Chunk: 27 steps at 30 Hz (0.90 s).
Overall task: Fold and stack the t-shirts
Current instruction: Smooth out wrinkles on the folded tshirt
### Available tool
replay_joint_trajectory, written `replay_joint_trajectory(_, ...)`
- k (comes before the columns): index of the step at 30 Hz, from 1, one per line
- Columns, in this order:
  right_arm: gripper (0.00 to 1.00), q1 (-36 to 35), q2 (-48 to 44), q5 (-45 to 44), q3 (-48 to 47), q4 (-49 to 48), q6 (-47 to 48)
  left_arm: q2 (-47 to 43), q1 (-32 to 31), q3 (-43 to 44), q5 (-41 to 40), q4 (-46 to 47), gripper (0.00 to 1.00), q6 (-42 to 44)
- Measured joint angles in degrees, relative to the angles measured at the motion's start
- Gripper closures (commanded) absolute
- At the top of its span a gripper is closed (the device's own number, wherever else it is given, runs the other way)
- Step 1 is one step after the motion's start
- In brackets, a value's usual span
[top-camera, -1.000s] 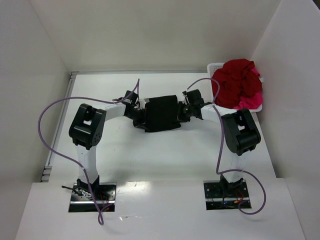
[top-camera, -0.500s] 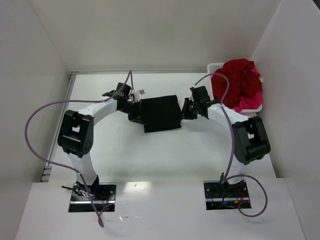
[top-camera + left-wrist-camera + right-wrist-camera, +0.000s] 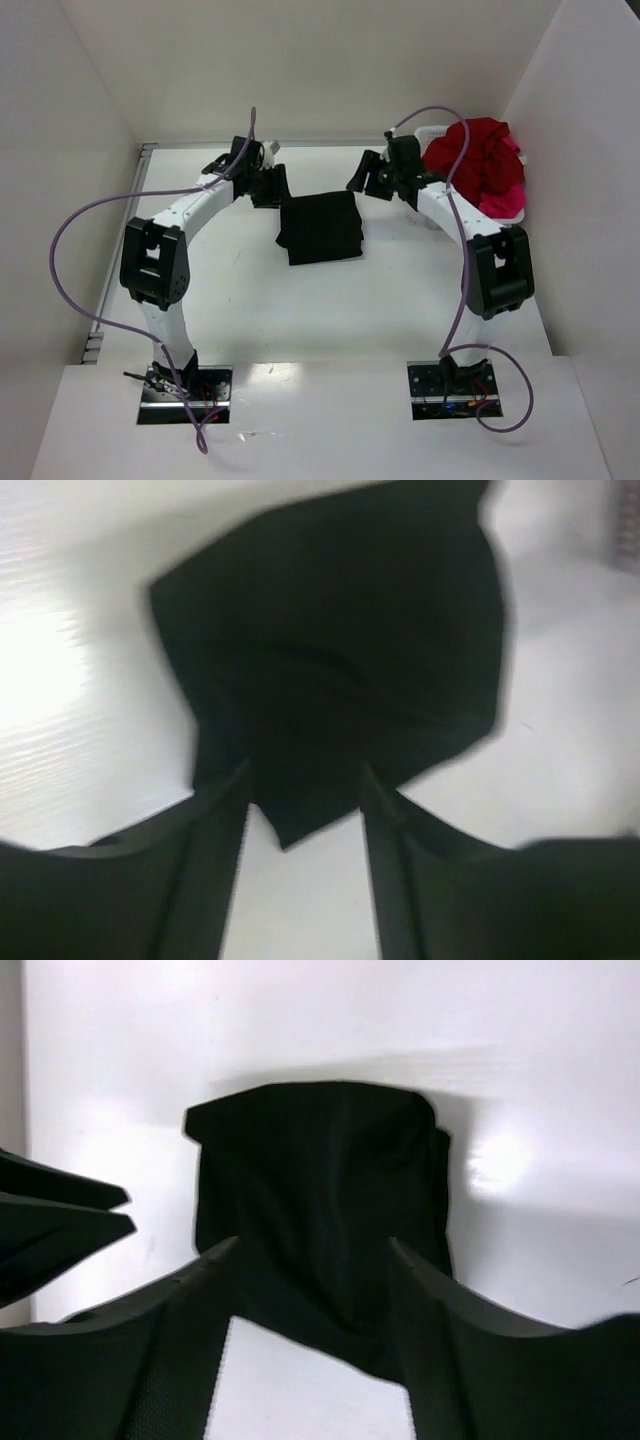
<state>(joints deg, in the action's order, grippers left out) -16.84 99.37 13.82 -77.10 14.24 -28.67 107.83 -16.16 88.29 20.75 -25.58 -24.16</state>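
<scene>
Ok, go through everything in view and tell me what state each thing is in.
black t-shirt: folded, flat on the table
dark red t-shirts: crumpled, heaped in the basket
pink t-shirt: crumpled, beside the red heap
basket: heaped full
left gripper: open, empty
right gripper: open, empty

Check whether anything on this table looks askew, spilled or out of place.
Nothing is spilled or damaged. The folded black cloth t-shirt lies slightly crooked on the white table, and its edges are not lined up. The crumpled dark red cloth and bright pink cloth bulge over the white plastic basket.
</scene>
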Motion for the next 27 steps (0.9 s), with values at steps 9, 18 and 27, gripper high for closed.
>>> replay_joint_trajectory(9,0.10,0.02,4.55,-5.60,-8.22,6.43,2.86,0.15,-0.26,2.71,-17.07,-5.81,0.29,0.63)
replay_joint_trajectory(18,0.00,0.00,-1.14,-7.96,0.72,9.66,2.80,-12.61,-0.92,-3.89,-14.78,-6.56,0.22,1.81)
replay_joint_trajectory(27,0.00,0.02,-15.06,-10.14,8.00,10.69,2.49,-16.65,-1.01,-10.34,-13.40,-7.43,0.17,1.90)
